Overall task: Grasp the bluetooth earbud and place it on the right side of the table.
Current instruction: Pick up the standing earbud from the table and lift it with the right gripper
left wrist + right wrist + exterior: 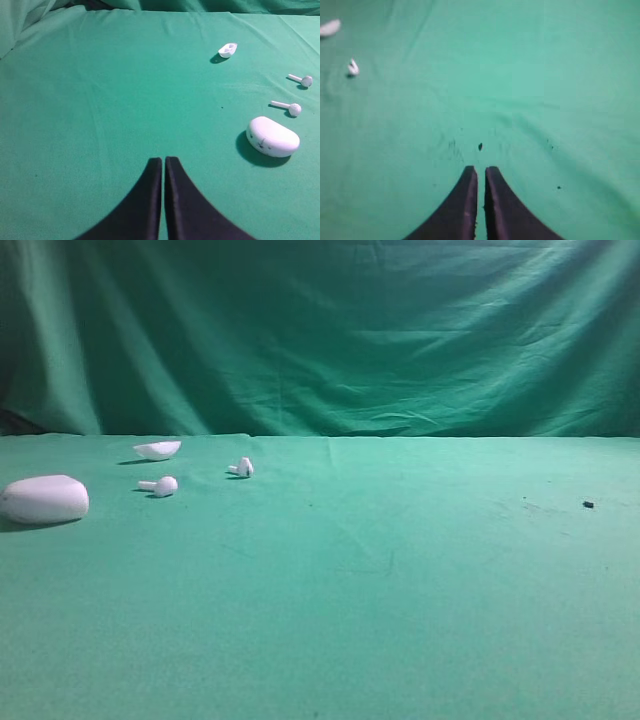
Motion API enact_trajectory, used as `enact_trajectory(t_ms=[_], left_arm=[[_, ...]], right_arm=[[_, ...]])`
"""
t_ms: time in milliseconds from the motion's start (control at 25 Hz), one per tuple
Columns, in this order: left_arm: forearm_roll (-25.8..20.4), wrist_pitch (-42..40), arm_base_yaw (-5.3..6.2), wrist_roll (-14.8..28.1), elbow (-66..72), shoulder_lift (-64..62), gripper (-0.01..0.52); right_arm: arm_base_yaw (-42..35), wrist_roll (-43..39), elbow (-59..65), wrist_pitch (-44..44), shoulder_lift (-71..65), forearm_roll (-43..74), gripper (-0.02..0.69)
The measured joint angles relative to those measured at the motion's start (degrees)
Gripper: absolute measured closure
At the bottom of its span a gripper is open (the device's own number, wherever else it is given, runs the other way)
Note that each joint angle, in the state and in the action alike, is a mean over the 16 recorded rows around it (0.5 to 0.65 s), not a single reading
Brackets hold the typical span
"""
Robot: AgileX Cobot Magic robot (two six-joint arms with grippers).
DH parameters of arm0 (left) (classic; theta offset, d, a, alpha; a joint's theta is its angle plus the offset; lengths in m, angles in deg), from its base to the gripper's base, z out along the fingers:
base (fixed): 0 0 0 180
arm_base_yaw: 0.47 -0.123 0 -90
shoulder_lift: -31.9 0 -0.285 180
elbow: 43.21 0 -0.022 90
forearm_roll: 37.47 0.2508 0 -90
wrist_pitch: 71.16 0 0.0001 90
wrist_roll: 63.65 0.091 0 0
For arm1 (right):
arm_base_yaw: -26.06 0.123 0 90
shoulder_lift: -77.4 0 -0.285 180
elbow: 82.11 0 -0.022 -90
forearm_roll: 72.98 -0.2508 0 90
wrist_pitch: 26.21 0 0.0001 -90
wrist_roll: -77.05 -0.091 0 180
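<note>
The bluetooth earbud is a tiny white piece with a dark speck. It lies on the green table left of centre, and it shows at the right edge of the left wrist view and far up left in the right wrist view. My left gripper is shut and empty, well short of the earbud. Over bare cloth on the right, my right gripper is shut with nothing in it. Neither gripper shows in the exterior high view.
A twin earbud with a ball head lies beside the big white oval case at the far left. A white half shell sits behind them. A small dark speck marks the cloth at the right.
</note>
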Motion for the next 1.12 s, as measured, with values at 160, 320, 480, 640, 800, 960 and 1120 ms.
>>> enact_trajectory(t_ms=[160, 320, 480, 640, 800, 960, 1120], left_arm=[[0.0, 0.0, 0.00, 0.0, 0.0, 0.0, 0.514], [0.0, 0.0, 0.00, 0.0, 0.0, 0.0, 0.514], [0.0, 0.0, 0.00, 0.0, 0.0, 0.0, 0.514], [0.0, 0.0, 0.00, 0.0, 0.0, 0.0, 0.514], [0.0, 0.0, 0.00, 0.0, 0.0, 0.0, 0.514], [0.0, 0.0, 0.00, 0.0, 0.0, 0.0, 0.514], [0.0, 0.0, 0.00, 0.0, 0.0, 0.0, 0.514]], right_arm=[[2.9, 2.3, -8.0, 5.6, -13.9, 0.3, 0.618], [6.8, 4.5, -17.5, 9.9, -27.2, 0.8, 0.618], [11.4, 5.1, -28.6, 14.0, -39.9, 1.9, 0.618], [15.6, 4.0, -40.3, 17.4, -51.7, 4.0, 0.618], [19.0, 2.5, -52.0, 20.4, -62.1, 6.1, 0.618], [21.7, 0.2, -63.1, 22.9, -71.3, 8.2, 0.602], [23.8, -2.1, -73.1, 24.8, -78.9, 9.6, 0.543]])
